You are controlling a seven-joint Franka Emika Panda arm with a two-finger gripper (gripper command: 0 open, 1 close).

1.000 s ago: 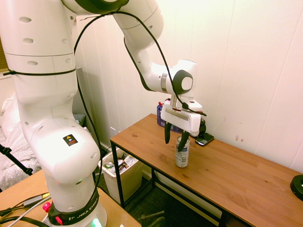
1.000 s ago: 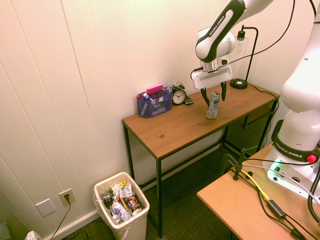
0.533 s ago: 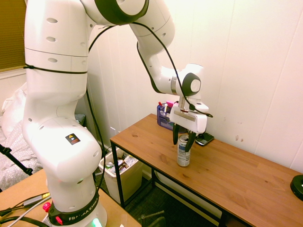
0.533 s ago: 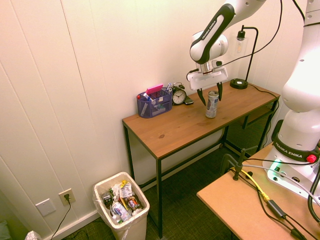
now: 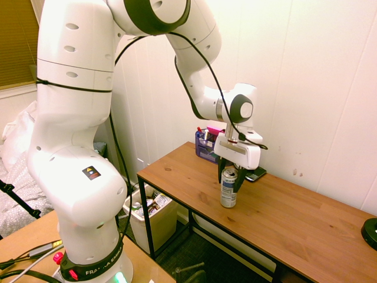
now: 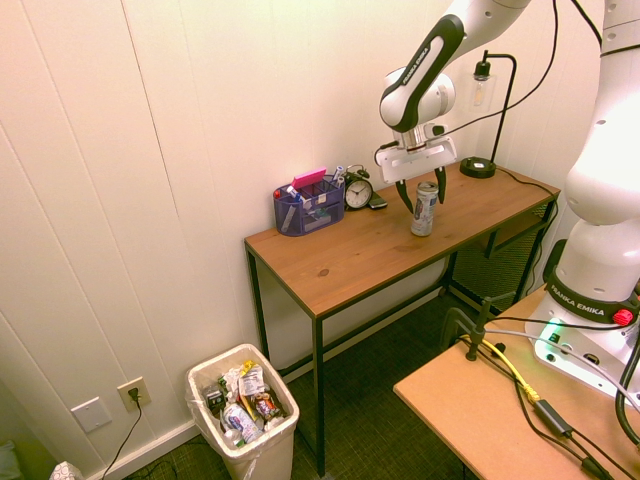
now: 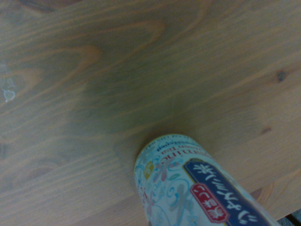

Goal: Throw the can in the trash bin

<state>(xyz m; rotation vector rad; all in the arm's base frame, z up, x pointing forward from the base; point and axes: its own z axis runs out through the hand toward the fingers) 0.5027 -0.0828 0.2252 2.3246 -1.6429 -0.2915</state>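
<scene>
Slim metal can [image 5: 228, 190] upright on the knotty wood-grain tabletop [image 5: 283, 215], its top between the parted dark fingers of the gripper [image 5: 230, 177].
The wrist view alone makes out the label's curling floral print, red lettering and navy panel; the second exterior view gives the tapered cream plastic trash bin [image 6: 283, 455], heaped with crumpled rubbish, the mesh-sided purple organiser [image 6: 308, 210] and the round-faced alarm clock [image 6: 358, 192].
</scene>
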